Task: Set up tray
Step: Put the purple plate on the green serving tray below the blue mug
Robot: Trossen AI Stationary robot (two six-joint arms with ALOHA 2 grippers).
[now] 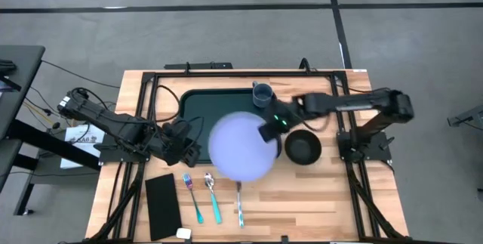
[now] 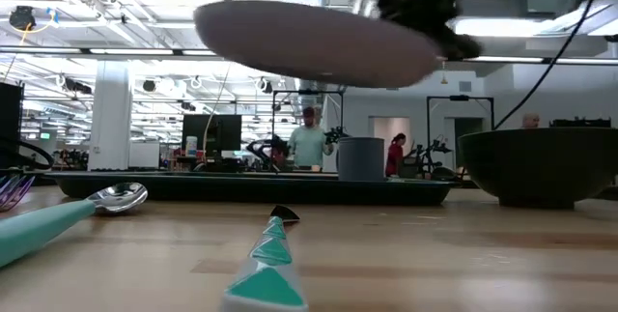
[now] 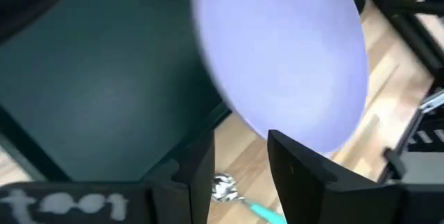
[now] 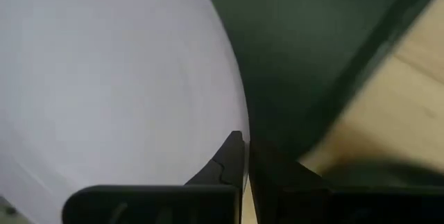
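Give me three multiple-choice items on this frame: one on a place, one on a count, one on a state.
1. Where is the cup?
A. on the tray
B. in the bowl
C. on the napkin

2. How many pieces of cutlery lie on the table?
A. one
B. three
C. five

3. The plate is:
A. flat on the table
B. lifted, in the right claw
C. in the left claw

Key: A, it stands at the tray's far edge; B, fork, spoon, knife; B, low view shows it in the air.
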